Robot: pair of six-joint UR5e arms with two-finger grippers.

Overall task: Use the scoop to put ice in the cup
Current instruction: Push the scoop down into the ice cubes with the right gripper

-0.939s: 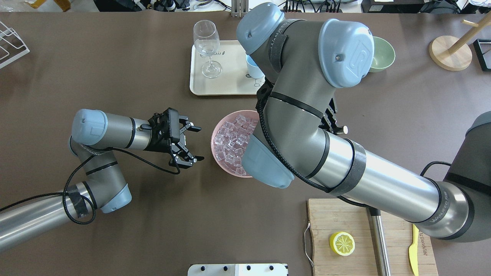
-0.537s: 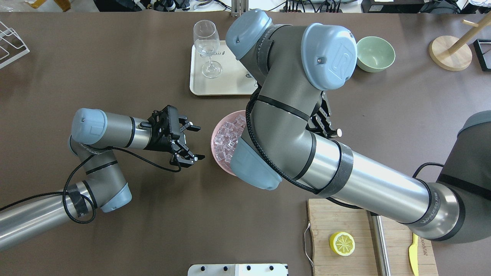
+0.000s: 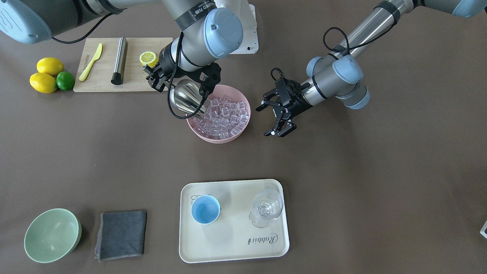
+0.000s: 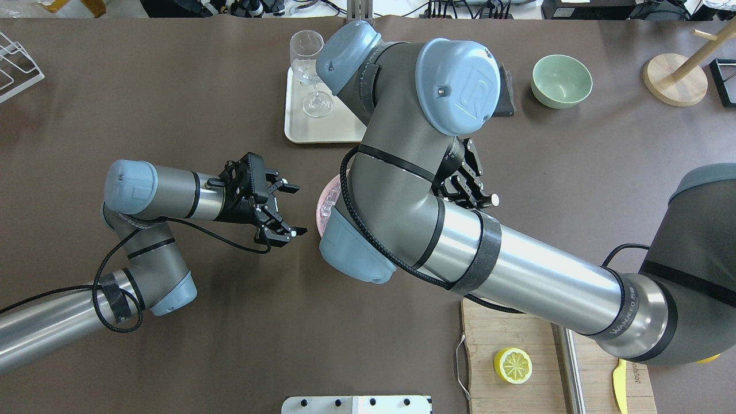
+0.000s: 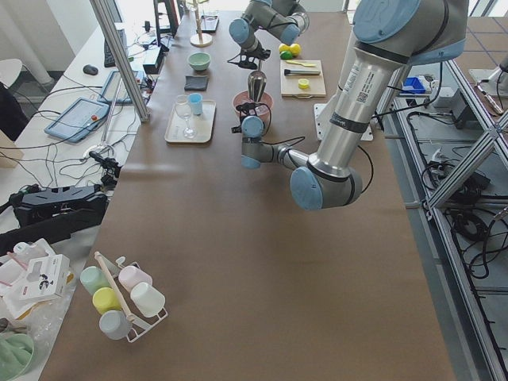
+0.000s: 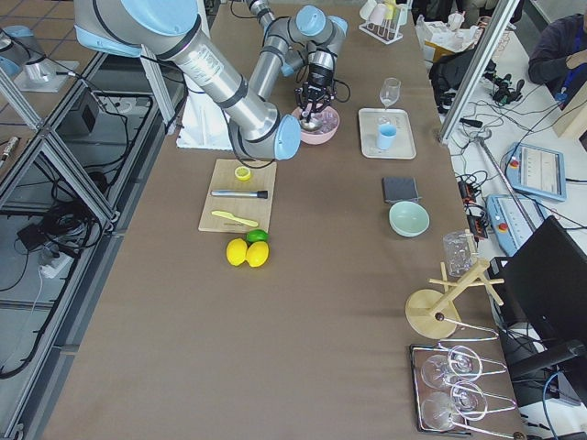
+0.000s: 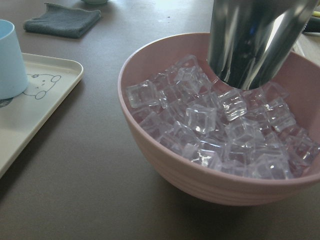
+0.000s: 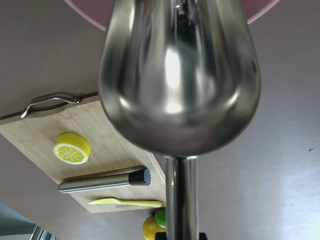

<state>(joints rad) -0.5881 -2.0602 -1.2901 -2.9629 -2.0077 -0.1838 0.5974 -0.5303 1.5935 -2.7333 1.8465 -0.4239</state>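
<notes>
My right gripper (image 3: 182,80) is shut on the handle of the steel scoop (image 3: 186,99), which it holds steeply with its mouth down. The scoop's mouth (image 7: 255,45) is just above the ice (image 3: 222,114) at the edge of the pink bowl (image 3: 243,123). The right wrist view shows the back of the scoop (image 8: 180,85). In the overhead view my right arm hides the scoop and most of the bowl. My left gripper (image 3: 267,121) is open and empty beside the bowl. The light-blue cup (image 3: 205,209) stands empty on the cream tray (image 3: 236,243).
A stemmed glass (image 3: 266,207) stands on the tray beside the cup. A cutting board (image 3: 102,82) holds a steel cylinder (image 3: 119,61), a yellow knife and a lemon half. Lemons and a lime lie beside it. A green bowl (image 3: 51,236) and a grey cloth (image 3: 121,234) lie near the tray.
My right arm has moved slightly further over the pink bowl and now covers most of it in the overhead view. My left gripper has stayed open and nearly still.
</notes>
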